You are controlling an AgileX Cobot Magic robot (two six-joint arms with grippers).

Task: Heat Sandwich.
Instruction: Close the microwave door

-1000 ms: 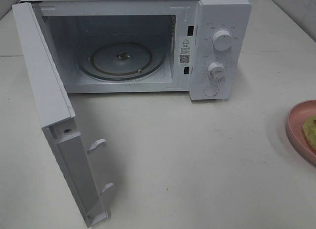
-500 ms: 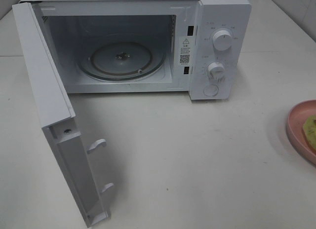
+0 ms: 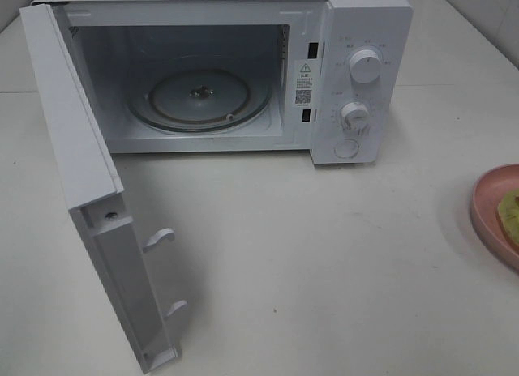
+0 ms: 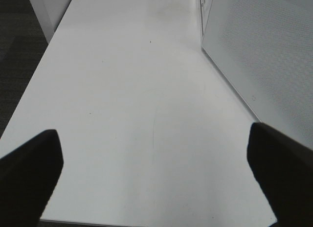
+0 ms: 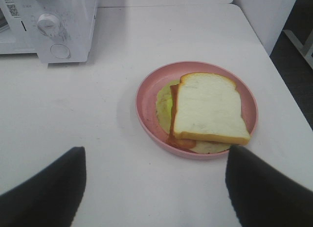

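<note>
The sandwich (image 5: 208, 109) is a slice of white bread over an orange layer and yellow-green leaf, lying on a salmon-pink round plate (image 5: 146, 97). My right gripper (image 5: 155, 161) hovers just short of the plate, open, with nothing between its dark fingers (image 5: 49, 188). In the exterior high view only the plate's edge (image 3: 486, 206) and a yellow-green bit of the sandwich (image 3: 511, 212) show at the far right. My left gripper (image 4: 152, 139) is open and empty over bare table. Neither gripper shows in the exterior high view.
A white microwave (image 3: 357, 36) stands at the back, its door (image 3: 73, 141) swung wide open toward the front left. Its glass turntable (image 3: 199, 96) is bare. The door's perforated panel (image 4: 264, 51) runs beside my left gripper. The table's edge (image 5: 266, 56) lies beyond the plate.
</note>
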